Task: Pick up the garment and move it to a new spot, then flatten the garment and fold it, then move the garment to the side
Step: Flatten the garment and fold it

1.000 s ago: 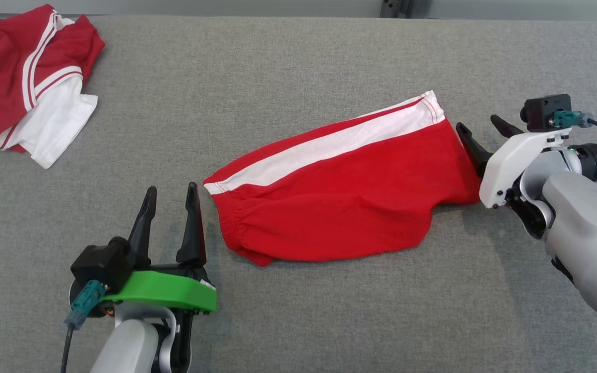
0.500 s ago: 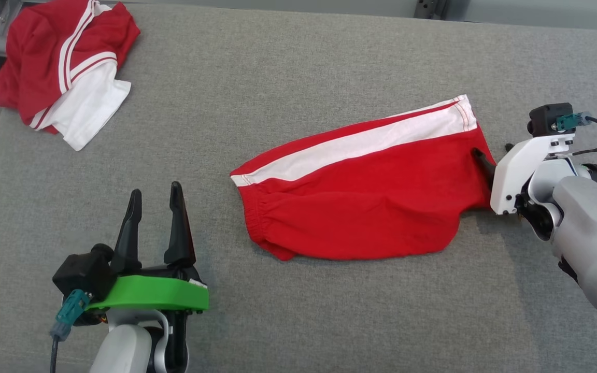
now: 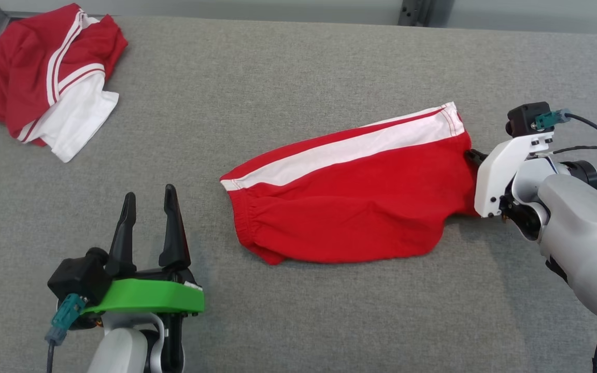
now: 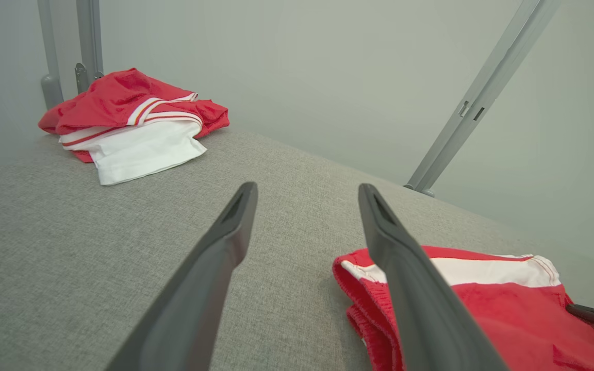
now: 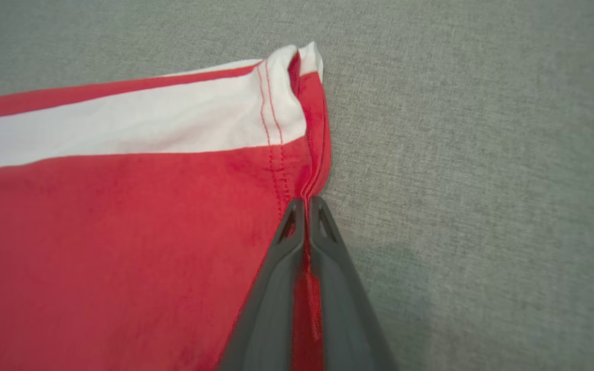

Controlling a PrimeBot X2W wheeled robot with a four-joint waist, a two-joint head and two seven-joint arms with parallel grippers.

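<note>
The garment (image 3: 350, 207) is a pair of red shorts with a white side stripe, lying folded across the middle of the grey surface. My right gripper (image 3: 472, 155) is shut on its right hem; in the right wrist view the two fingers (image 5: 304, 206) pinch the red hem edge of the garment (image 5: 121, 232). My left gripper (image 3: 148, 197) stands open at the lower left, just off the elastic waistband end, holding nothing. In the left wrist view its spread fingers (image 4: 307, 190) frame bare cloth surface, with the garment (image 4: 482, 299) at lower right.
A second red and white garment (image 3: 50, 72) lies crumpled at the far left corner, also seen as the pile (image 4: 132, 123) in the left wrist view. A grey metal post (image 4: 477, 98) rises behind the surface's far edge. Open grey surface (image 3: 278, 77) lies around the shorts.
My right gripper has advanced onto the shorts' right hem and shut on it. The left gripper stays open. The head camera has shifted slightly.
</note>
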